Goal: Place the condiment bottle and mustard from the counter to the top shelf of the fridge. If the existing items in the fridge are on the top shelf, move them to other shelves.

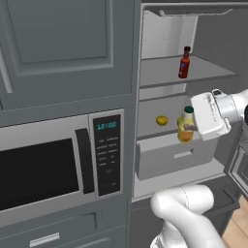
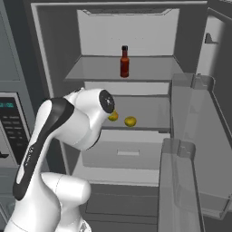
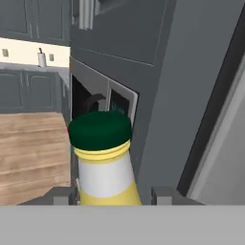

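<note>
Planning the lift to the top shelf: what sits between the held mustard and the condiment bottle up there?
In the left base view, open air and the shelf's front edge separate the mustard from the condiment bottle on the top shelf.

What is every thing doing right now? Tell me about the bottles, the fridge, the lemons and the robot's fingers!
Fridge: door open.
Condiment bottle: upright on the top shelf.
Mustard: upright, cap on, held off the shelves in front of the open fridge.
Gripper: fingers shut on the mustard.
Lemons: lying on the middle shelf, below the top one.
Fridge drawer: closed.
Microwave: door shut, clock lit.
</note>
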